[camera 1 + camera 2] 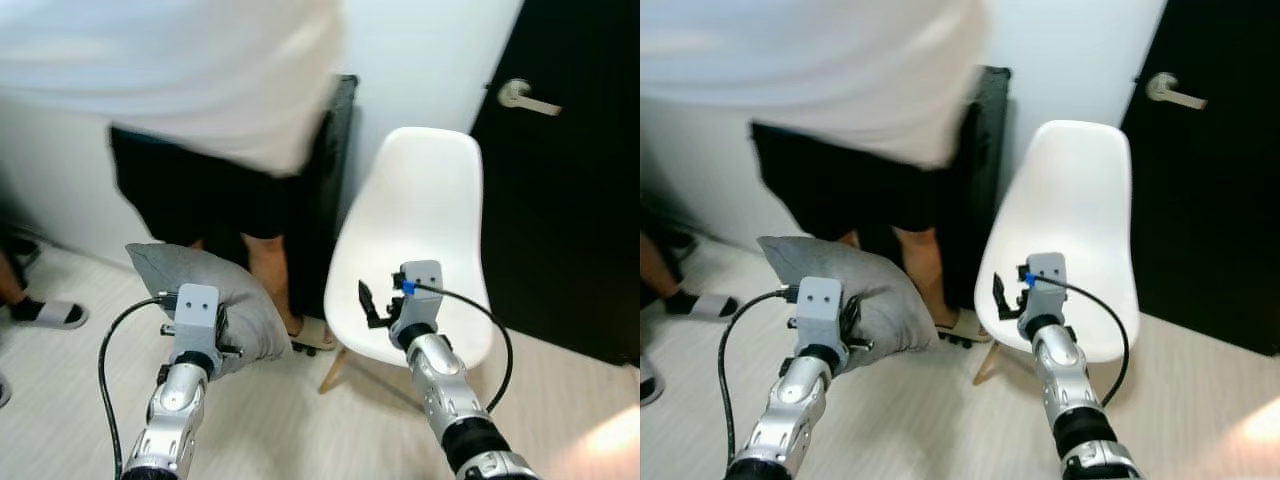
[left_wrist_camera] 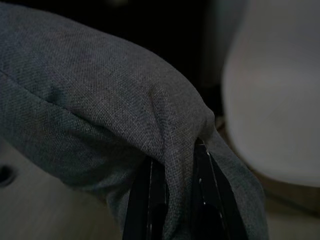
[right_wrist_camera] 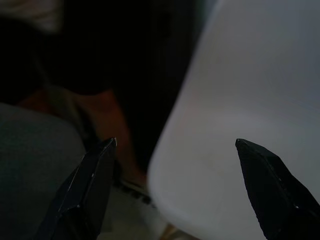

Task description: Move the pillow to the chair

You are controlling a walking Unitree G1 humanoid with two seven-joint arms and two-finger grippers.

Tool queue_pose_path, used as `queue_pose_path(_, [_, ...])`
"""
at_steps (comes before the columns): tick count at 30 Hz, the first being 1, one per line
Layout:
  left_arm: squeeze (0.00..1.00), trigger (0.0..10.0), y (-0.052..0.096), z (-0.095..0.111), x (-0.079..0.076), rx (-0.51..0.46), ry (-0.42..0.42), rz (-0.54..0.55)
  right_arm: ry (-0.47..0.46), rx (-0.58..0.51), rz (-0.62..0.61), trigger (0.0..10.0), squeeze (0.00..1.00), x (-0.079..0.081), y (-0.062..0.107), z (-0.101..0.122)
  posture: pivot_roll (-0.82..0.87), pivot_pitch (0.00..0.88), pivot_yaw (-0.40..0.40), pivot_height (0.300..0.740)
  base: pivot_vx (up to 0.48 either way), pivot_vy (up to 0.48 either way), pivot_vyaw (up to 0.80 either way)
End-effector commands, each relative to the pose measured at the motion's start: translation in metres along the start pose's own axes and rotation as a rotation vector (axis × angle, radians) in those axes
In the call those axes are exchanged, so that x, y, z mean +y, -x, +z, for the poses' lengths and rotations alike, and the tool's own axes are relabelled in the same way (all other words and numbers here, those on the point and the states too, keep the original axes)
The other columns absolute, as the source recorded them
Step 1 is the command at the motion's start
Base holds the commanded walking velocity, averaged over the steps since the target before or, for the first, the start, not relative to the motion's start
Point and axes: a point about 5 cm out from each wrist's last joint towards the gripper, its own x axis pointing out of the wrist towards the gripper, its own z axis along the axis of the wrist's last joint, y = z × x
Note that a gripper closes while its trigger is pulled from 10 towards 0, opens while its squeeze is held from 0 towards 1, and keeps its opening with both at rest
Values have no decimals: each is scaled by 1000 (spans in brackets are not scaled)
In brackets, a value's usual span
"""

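Grey pillow [image 1: 215, 290] beside white chair [image 1: 430, 210]

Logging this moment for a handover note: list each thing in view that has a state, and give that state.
Grey pillow: off the floor, pinched in the left gripper, not yet on the chair.
Left gripper: shut on a fold of the pillow.
Right gripper: open, holding nothing, in front of the chair.
White chair: upright, seat bare.
Black door: shut, lever handle level.
Person: standing behind the pillow.
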Motion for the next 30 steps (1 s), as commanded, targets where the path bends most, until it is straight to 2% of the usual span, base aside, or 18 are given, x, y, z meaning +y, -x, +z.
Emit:
queue_pose_path(1, [0,10000,-4,16,1,-94,-6,1,-1,12,2,10000,0,1,2,-4,23,28,-32,740,0,0,-800])
queue_pose_path(27, [0,10000,-1,11,2,-74,3,-1,3,25,6,10000,0,0,5,-9,27,26,-27,740,0,0,-800])
queue_pose_path(30, [0,10000,0,6,3,-33,25,9,5,41,48,10000,0,4,5,-12,26,23,-23,740,0,0,-223])
